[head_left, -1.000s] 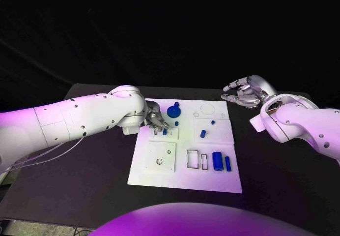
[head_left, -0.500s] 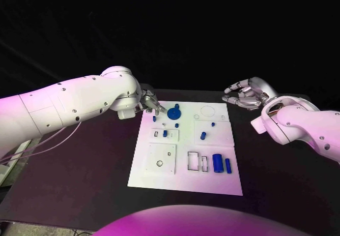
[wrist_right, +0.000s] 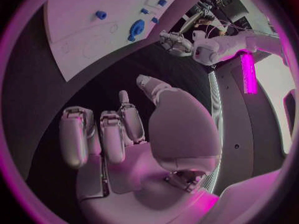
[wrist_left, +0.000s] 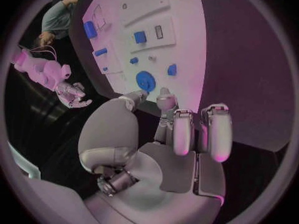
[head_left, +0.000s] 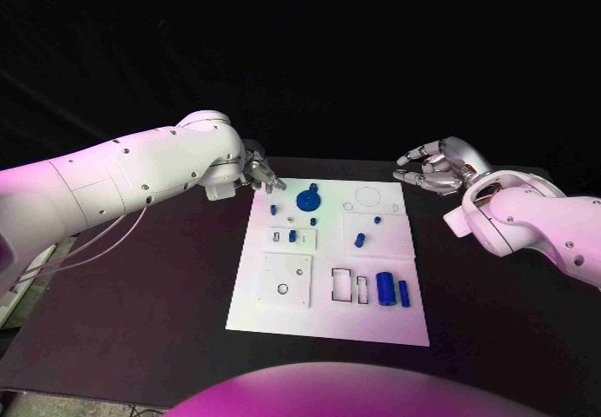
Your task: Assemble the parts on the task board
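Pulling back empty and loosely closed from the task board (head_left: 328, 261) to hover off its far left corner, left hand (head_left: 260, 172) away from the blue parts (head_left: 391, 287) lying on it, right hand (head_left: 432, 168) idling loosely curled, empty, assembly seemingly unfinished

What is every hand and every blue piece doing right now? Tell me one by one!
Left hand: loosely closed, empty, at the board's far left corner.
Right hand: fingers curled, empty, off the board's far right corner.
Board: flat on the table.
Blue disc: on the board's far end.
Big cylinder: lying in the near right area.
Thin rod: lying beside the big cylinder.
Small peg: lying mid-board.
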Robot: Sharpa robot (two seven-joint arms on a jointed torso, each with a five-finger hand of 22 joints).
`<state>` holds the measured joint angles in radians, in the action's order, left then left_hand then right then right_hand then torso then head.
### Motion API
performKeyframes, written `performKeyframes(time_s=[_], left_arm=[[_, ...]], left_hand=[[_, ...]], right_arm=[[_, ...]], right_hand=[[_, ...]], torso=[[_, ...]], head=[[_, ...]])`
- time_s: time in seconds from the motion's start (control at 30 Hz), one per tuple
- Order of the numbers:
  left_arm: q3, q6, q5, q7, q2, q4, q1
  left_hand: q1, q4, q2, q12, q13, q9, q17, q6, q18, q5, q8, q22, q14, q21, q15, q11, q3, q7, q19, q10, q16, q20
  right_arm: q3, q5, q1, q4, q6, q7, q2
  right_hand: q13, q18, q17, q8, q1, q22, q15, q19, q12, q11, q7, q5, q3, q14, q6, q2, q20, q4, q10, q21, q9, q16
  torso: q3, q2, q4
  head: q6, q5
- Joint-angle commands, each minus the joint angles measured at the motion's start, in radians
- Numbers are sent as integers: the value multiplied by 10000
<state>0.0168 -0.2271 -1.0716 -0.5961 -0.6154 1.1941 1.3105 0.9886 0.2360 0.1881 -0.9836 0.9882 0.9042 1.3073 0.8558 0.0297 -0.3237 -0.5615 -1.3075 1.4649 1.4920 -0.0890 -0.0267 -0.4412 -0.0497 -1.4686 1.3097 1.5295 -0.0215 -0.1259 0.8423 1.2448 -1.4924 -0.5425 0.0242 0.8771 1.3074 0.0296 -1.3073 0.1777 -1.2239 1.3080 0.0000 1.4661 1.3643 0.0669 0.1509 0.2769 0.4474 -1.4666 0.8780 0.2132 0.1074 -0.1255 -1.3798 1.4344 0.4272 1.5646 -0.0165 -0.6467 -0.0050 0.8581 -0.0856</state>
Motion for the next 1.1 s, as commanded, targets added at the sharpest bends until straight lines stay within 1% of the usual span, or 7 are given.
performKeyframes(time_s=[0.03, 0.1, 0.17, 0.23, 0.5, 0.87, 1.1], left_arm=[[60, -367, -131, 230, 142, -282, -64], [111, -406, -102, 263, 229, -446, -104], [155, -447, -71, 299, 325, -608, -154], [175, -476, -41, 320, 389, -707, -185], [249, -665, 70, 364, 617, -1117, -265], [278, -817, 178, 361, 696, -1233, -304], [326, -938, 195, 331, 722, -1339, -323]], left_hand=[[78, 12, 0, -53, 7, -11, 2215, -11, -52, -29, 27, -1984, 958, -16, 57, 19, 54, 6, -475, -38, -12, -58], [86, 16, -6, -47, 1, -14, 2215, -7, -51, -28, 29, -1981, 958, -20, 58, 20, 55, 7, -473, -42, -12, -59], [100, 21, -15, -50, 3, -18, 2218, -5, -51, -28, 33, -1982, 959, -19, 59, 20, 56, 7, -474, -43, -10, -60], [100, 21, -15, -50, 3, -18, 2218, -5, -51, -28, 33, -1982, 959, -19, 59, 20, 56, 7, -474, -43, -10, -60], [135, 61, -29, -41, -8, -43, 2220, -19, -49, 1, 67, -1979, 959, -25, 66, 33, 87, -2, -471, -64, -7, -67], [188, 109, -49, -38, -15, -85, 2221, -56, -46, 24, 128, -1971, 960, -40, 78, 47, 122, -19, -463, -87, -5, -77], [230, 123, -73, -32, -24, -102, 2226, -58, -46, 38, 149, -1972, 961, -41, 83, 51, 129, -22, -463, -101, 0, -82]], right_arm=[[1, 44, -16, 7, 95, -70, -15], [1, 44, -19, 10, 91, -72, -24], [1, 44, -21, 13, 87, -76, -37], [1, 44, -23, 15, 85, -79, -48], [1, 44, -27, 16, 77, -84, -70], [2, 44, -28, 7, 79, -81, -78], [2, 44, -28, 5, 76, -79, -77]], right_hand=[[349, 78, -2476, 61, 104, 1959, -18, 165, -45, -2, -23, 30, 44, -996, -21, 7, -9, 0, 46, -67, 12, -6], [349, 78, -2476, 61, 104, 1959, -18, 165, -45, -2, -23, 30, 44, -996, -21, 7, -9, 0, 46, -67, 12, -6], [349, 78, -2476, 61, 104, 1959, -18, 165, -45, -2, -23, 30, 44, -996, -21, 7, -9, 0, 46, -67, 12, -6], [333, 81, -2472, 68, 124, 1952, -21, 158, -60, -2, -23, -3, 111, -995, -35, 14, -11, 18, 58, -86, 27, -8], [333, 81, -2472, 68, 124, 1952, -21, 158, -60, -2, -23, -3, 111, -995, -35, 14, -11, 18, 58, -86, 27, -8], [333, 81, -2472, 68, 124, 1952, -21, 158, -60, -2, -23, -3, 111, -995, -35, 14, -11, 18, 58, -86, 27, -8], [333, 81, -2472, 68, 124, 1952, -21, 158, -60, -2, -23, -3, 111, -995, -35, 14, -11, 18, 58, -86, 27, -8]], torso=[[-2, 6, 1], [-13, 8, 9], [-11, 7, 7], [-7, 7, -1], [-17, 5, -10], [-19, 10, -3], [-14, 12, 5]], head=[[33, -8], [40, -16], [41, -21], [53, -21], [71, -30], [90, -7], [105, -10]])
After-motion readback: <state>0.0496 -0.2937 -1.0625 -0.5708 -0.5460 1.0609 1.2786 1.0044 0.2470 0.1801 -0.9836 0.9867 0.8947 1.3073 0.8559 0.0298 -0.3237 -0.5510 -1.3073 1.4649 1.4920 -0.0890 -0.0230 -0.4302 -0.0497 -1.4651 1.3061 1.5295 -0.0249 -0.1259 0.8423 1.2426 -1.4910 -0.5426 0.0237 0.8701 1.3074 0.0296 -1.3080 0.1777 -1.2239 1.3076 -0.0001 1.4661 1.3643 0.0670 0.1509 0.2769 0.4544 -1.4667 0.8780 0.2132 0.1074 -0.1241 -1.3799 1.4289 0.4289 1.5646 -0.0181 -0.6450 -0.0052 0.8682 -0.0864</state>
